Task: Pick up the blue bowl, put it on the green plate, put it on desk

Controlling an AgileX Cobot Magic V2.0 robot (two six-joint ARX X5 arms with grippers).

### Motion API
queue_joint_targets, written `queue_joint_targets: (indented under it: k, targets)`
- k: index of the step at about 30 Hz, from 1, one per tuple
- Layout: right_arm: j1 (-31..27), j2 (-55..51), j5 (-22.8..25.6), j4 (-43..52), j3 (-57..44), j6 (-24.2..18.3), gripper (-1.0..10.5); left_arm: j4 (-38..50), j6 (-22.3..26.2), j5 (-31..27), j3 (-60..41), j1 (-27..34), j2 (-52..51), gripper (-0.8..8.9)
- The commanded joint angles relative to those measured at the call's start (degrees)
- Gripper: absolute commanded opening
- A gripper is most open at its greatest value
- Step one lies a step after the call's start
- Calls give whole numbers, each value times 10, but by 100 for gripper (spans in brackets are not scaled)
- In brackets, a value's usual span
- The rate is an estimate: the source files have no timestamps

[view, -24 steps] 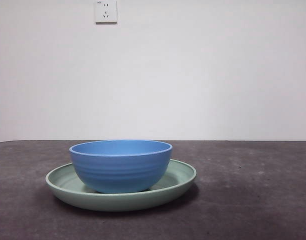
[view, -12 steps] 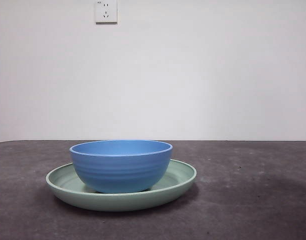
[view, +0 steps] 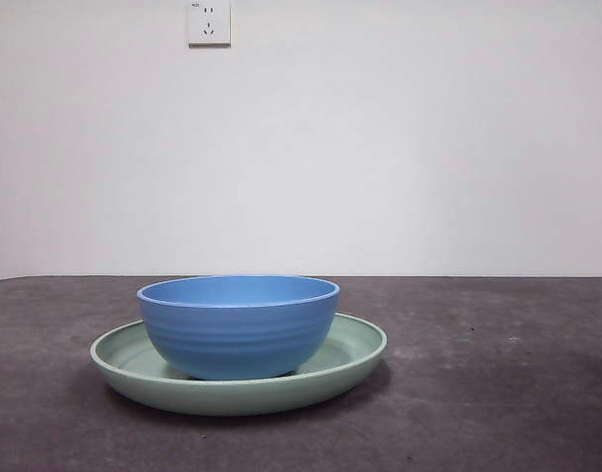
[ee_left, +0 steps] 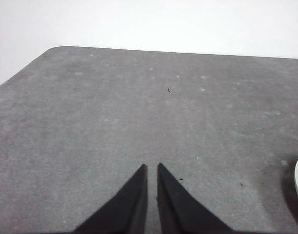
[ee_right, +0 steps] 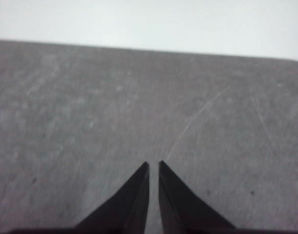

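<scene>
Worktop [view: 498, 393], dark grey-brown and matte, carries the green plate [view: 355, 356], and the blue bowl [view: 238, 329] sits upright in the plate's middle. On the white wall behind is a socket [view: 209, 22]. The left gripper [ee_left: 151, 168] hangs over bare worktop near the plate's edge, fingers pressed almost together, holding nothing; the right gripper [ee_right: 153, 165] likewise, over bare worktop.

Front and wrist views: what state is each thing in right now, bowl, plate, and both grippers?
Blue bowl: upright, resting inside the green plate, not gripped.
Green plate: flat on the desk, holding the bowl.
Left gripper: shut, empty, above bare desk beside the plate's edge.
Right gripper: shut, empty, above bare desk.
</scene>
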Motion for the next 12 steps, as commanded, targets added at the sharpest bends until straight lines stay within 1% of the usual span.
queue_joint_targets:
  k: [1,4,12]
  targets:
    - [-2,-2,-21,-7,-3,-7,29,-3,-3,-2,-12,0,-1,33]
    - [-2,-2,-35,-5,-3,-7,29,-3,-3,-2,-12,0,-1,33]
    - [-2,-2,-33,7,-3,-7,29,-3,-3,-2,-12,0,-1,33]
